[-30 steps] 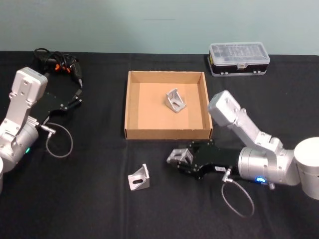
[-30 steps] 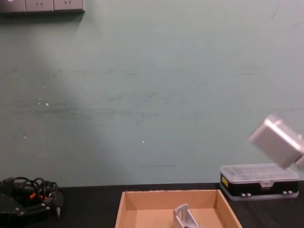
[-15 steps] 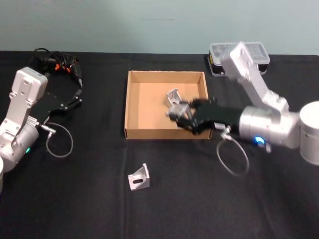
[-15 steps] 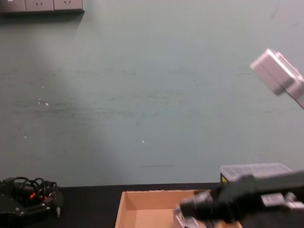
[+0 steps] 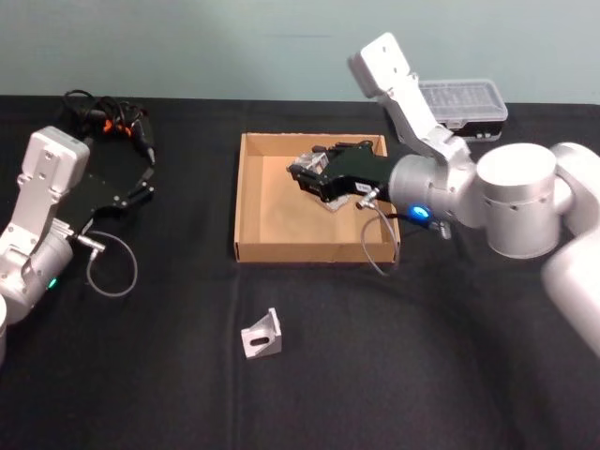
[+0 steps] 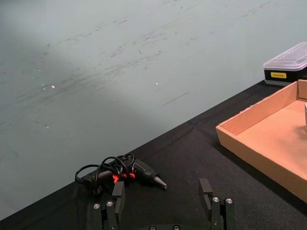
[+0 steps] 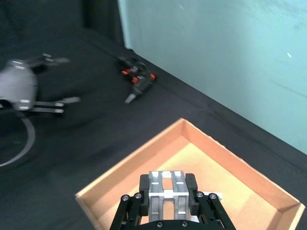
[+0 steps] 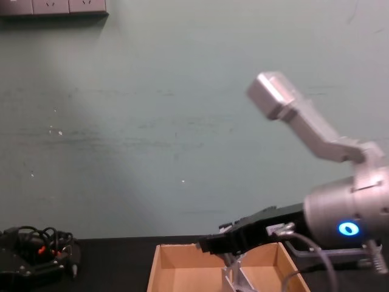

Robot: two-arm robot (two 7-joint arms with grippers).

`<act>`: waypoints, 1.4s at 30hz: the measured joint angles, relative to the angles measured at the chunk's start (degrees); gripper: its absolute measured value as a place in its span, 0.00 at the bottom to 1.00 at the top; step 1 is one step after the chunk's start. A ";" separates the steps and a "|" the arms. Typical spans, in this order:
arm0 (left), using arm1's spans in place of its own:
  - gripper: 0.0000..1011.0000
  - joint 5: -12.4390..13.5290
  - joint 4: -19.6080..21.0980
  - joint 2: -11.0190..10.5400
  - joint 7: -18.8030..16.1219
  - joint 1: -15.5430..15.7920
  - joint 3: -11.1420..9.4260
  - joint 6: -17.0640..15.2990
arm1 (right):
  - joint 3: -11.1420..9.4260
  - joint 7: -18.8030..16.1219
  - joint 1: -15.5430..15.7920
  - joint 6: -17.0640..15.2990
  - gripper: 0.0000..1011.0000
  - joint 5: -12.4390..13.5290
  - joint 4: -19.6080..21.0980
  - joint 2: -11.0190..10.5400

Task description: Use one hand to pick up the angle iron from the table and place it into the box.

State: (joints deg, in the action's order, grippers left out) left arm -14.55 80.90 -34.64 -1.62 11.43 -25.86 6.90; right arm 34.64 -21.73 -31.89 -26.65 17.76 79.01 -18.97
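My right gripper (image 5: 313, 176) hangs over the tan box (image 5: 314, 251), shut on a silver angle iron (image 5: 306, 168). In the right wrist view the angle iron (image 7: 166, 192) sits clamped between the black fingers, above the box floor (image 7: 192, 160). From the chest view the right gripper (image 8: 211, 243) is above the box (image 8: 182, 258), where a second angle iron (image 8: 234, 280) lies. A third angle iron (image 5: 262, 335) rests on the black table (image 5: 169, 375), in front of the box. My left gripper (image 5: 141, 187) is parked open at the left, fingers (image 6: 207, 194) spread.
A black case with a clear lid (image 5: 461, 101) stands behind the box on the right. A black tool with coiled cable (image 5: 108, 117) lies at the back left, near the left gripper. A cable loop (image 5: 112, 267) lies beside the left arm.
My right gripper has lifted the angle iron from the table in front of the box and carried it back and left over the box. The left arm has not moved.
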 joint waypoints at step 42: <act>0.99 0.00 0.00 0.00 0.00 0.00 0.00 0.00 | 0.19 3.06 -4.87 -6.41 0.69 -4.32 -11.43 8.69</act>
State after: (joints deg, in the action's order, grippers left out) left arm -14.55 80.90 -34.64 -1.62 11.43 -25.86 6.91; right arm 34.83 -18.67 -36.76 -33.06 13.44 67.58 -10.28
